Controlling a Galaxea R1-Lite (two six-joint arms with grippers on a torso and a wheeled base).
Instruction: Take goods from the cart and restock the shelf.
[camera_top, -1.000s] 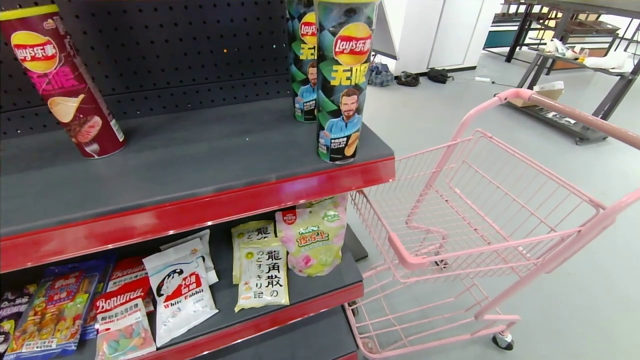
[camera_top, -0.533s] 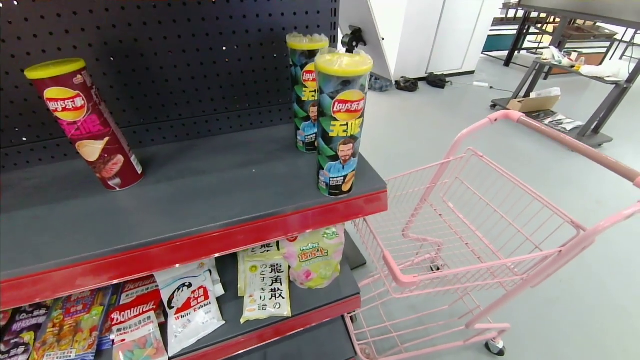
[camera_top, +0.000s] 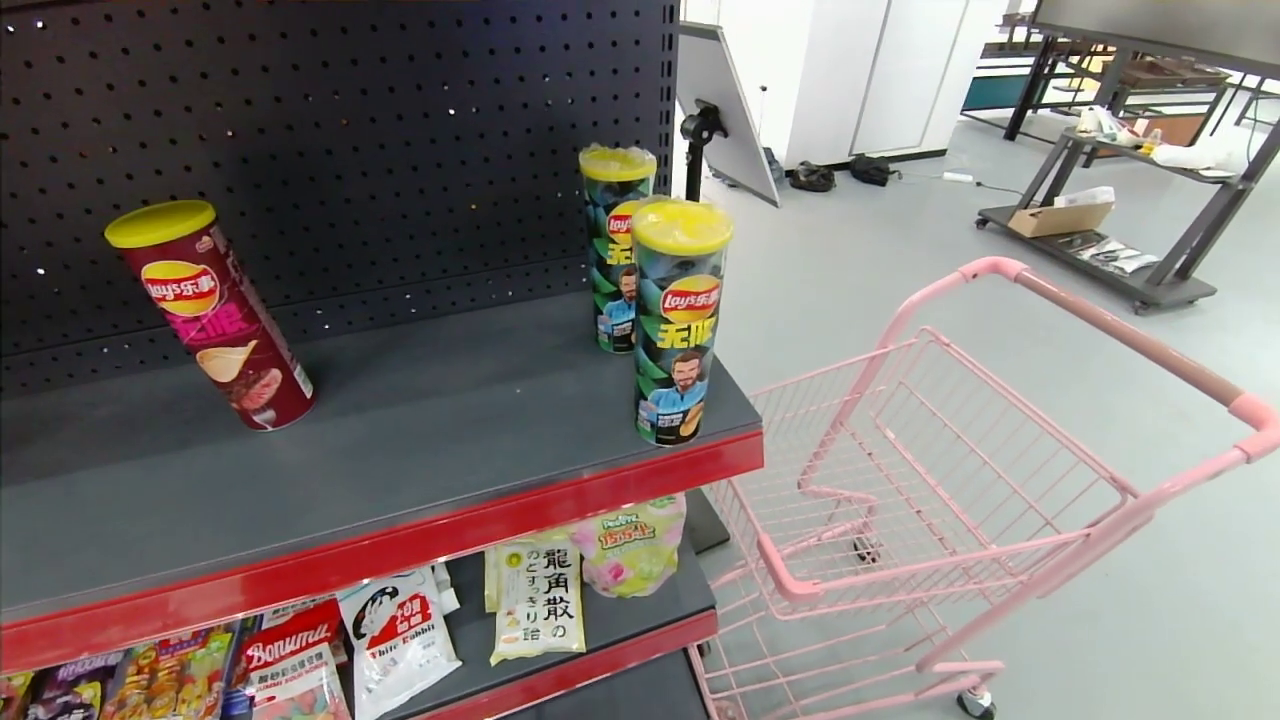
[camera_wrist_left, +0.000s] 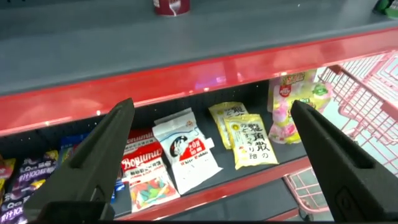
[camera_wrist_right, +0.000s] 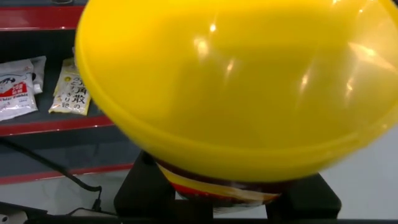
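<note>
Presently, by view.

Head view. Upper tier: dark grey shelf board (camera_top: 450, 420) with a red front lip, backed by black pegboard (camera_top: 350, 130). Standing on it:
- toward the left end, near the pegboard, a maroon cylindrical chip canister with yellow lid (camera_top: 215, 320);
- at the right end, two green-and-black chip canisters with yellow lids, one (camera_top: 680, 330) at the front lip, the other (camera_top: 614, 265) just behind it.

Open board between the maroon one and the pair. Lower tier: flat snack bags (camera_top: 525, 600) lying in a row. Just beside the shelf's right end: pink wire shopping cart (camera_top: 960, 470). No goods made out among its wires; bottom tray partly hidden.

Left wrist view. Level with the red lip: left gripper (camera_wrist_left: 211, 112), dark fingers (camera_wrist_left: 99, 155) spread wide, nothing between them. Beyond, on the lower tier, the snack bags, a white pouch (camera_wrist_left: 186, 155) among them.

Right wrist view. Closed around a further canister: right gripper (camera_wrist_right: 227, 193). Broad yellow lid (camera_wrist_right: 242, 81) toward the camera, dark red body just visible beneath. Place relative to the upper tier not determinable.

Progress, as a judgement: three canisters shelved, a fourth in the claw and not yet set down. Probably the last item, or close to it. Left to do: setting it upright on the open board, apart from its neighbours, then letting go.
</note>
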